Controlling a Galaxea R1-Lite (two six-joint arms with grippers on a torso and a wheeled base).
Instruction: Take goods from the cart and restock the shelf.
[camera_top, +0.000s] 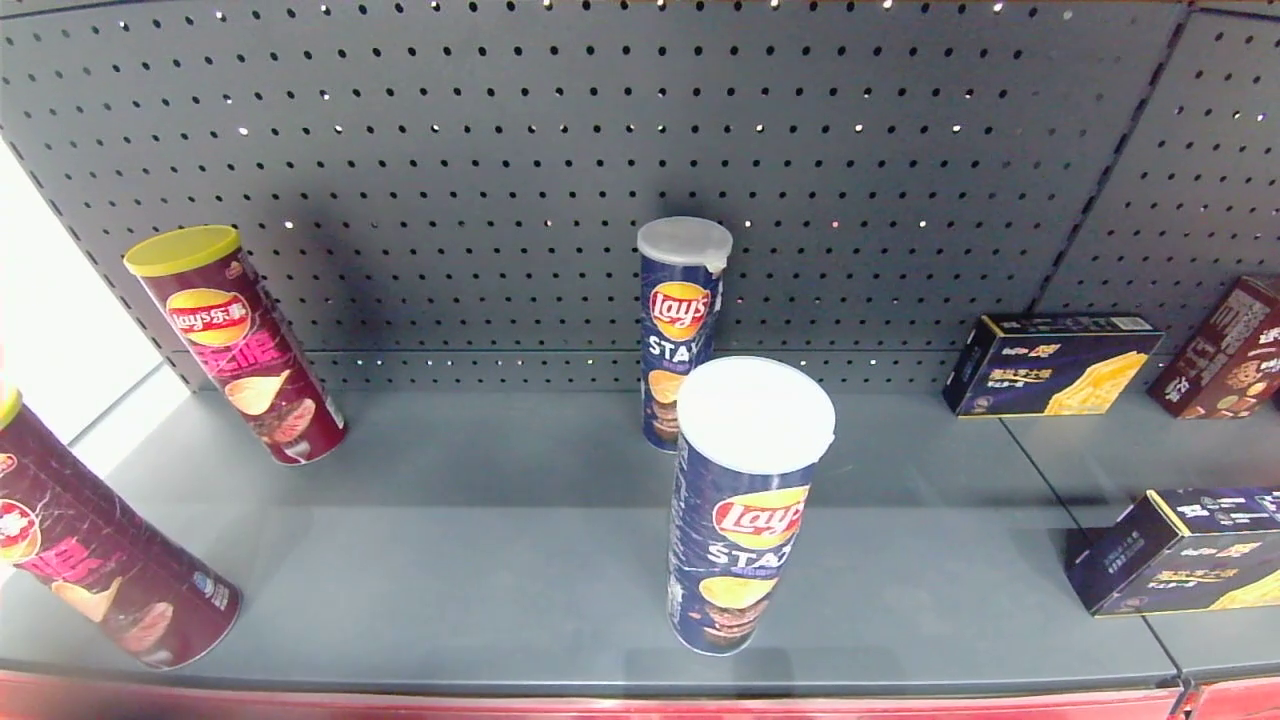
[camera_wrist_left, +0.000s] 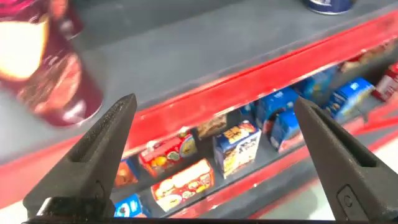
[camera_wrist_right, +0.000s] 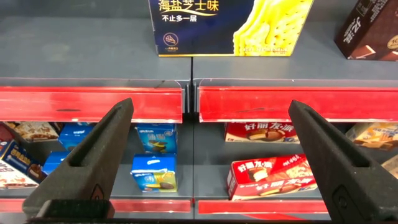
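Chip cans and boxes sit on the gray shelf, and both claws are spread wide apart and hold nothing.

A tall front blue can with a white lid stands upright near the shelf's front edge. The back blue can stands just behind it, by the wall with holes. Well off to its left stand the back red can and the front red can, both with yellow lids. To its right lie the back blue box, the front blue box and a dark red box. The left claw hangs before the shelf's red edge, near the front red can. The right claw faces that red edge too, with a blue and yellow box behind it.
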